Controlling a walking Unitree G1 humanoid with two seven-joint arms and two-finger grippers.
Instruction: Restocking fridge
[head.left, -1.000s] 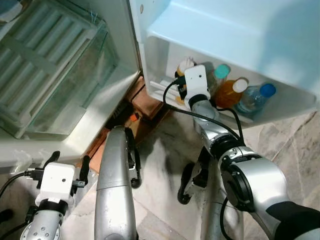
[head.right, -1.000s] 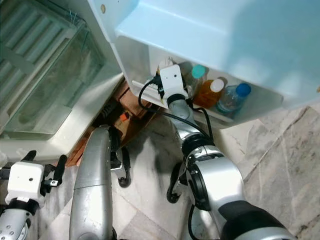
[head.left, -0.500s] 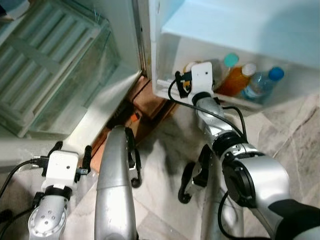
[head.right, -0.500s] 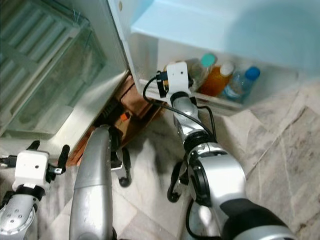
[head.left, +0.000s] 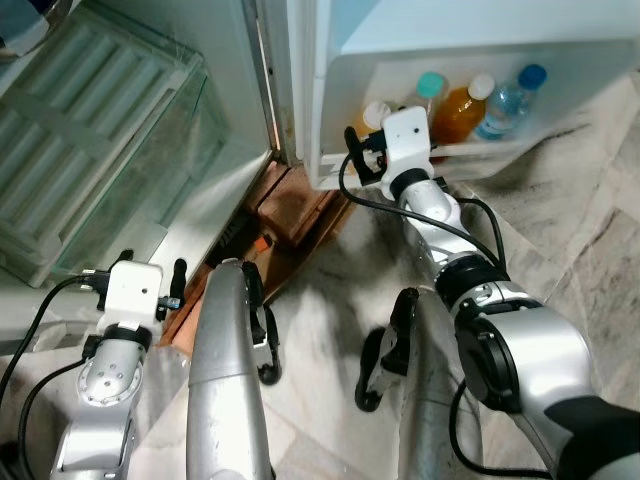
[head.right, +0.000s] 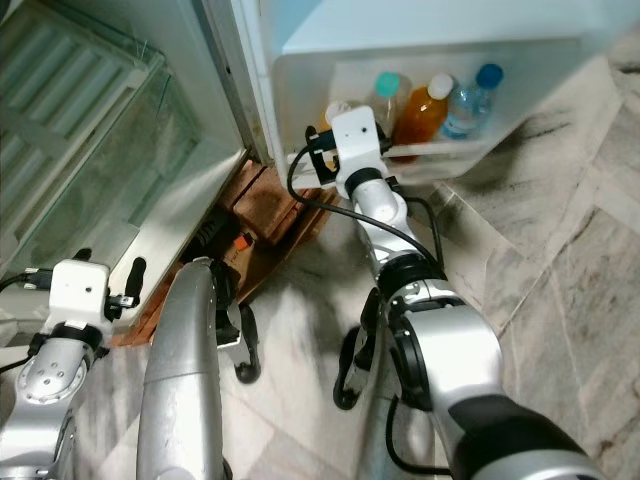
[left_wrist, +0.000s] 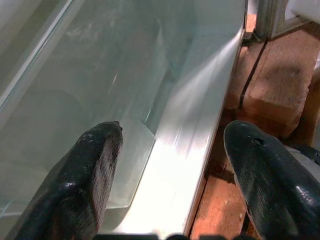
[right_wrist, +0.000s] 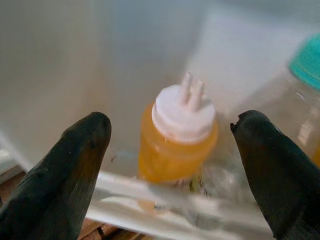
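**Yellow squeeze bottle in door shelf, both grippers empty**

Black-fingered left gripper (left_wrist: 167, 175) hangs low beside the glass crisper drawer (head.left: 110, 150), fingers wide apart, holding nothing. Right gripper (right_wrist: 172, 150) sits just before the fridge door shelf (head.left: 470, 150), spread wide, empty; yellow squeeze bottle (right_wrist: 176, 135) stands behind the rail. Teal-capped bottle (head.left: 428, 88), orange juice bottle (head.left: 462, 108), water bottle (head.left: 508, 90) stand alongside.

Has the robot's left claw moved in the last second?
Yes. The left gripper has come forward, closer to the fridge's white bottom sill.
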